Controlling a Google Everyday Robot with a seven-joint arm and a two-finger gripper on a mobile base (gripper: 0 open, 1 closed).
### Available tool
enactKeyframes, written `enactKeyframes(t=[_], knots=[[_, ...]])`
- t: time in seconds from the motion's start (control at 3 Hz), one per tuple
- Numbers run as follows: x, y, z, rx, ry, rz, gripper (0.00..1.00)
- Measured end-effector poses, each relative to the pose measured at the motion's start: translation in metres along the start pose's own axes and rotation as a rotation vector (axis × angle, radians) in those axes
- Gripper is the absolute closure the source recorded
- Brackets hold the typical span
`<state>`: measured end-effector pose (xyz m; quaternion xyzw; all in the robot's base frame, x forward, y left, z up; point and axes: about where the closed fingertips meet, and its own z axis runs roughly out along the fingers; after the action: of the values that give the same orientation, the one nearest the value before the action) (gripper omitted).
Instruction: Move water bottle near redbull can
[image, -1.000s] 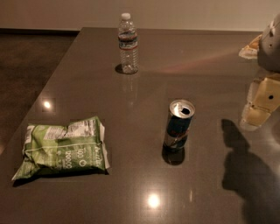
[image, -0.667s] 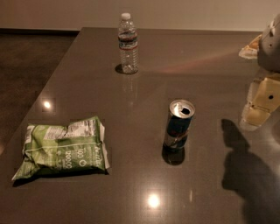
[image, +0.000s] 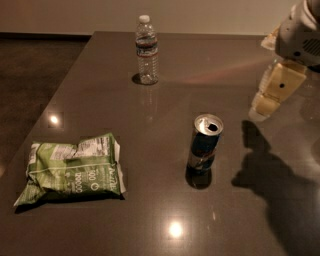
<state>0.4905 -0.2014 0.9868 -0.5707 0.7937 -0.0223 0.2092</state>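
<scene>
On my feed: one dark glossy table (image: 100, 105) with light glints, dark floor (image: 30, 65) to its left, pale wall (image: 70, 12) behind. On it: a green snack bag (image: 72, 170) front left; the water bottle (image: 147, 50) upright near the far edge, well apart from the redbull can (image: 205, 144) standing mid-table. The gripper (image: 270, 97) hangs over the right side, touching nothing; it is fully open.

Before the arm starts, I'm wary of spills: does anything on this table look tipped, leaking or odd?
Nothing is spilled or tipped. The water bottle stands capped and upright at the far side; the redbull can stands mid-table, its top open. The snack bag lies crumpled at left. The gripper hangs at right, touching nothing.
</scene>
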Motion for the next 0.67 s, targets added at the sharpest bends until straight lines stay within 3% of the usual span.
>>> enactKeyframes(t=[0.67], knots=[[-0.037, -0.079, 0.026, 0.045, -0.098, 0.106, 0.00]])
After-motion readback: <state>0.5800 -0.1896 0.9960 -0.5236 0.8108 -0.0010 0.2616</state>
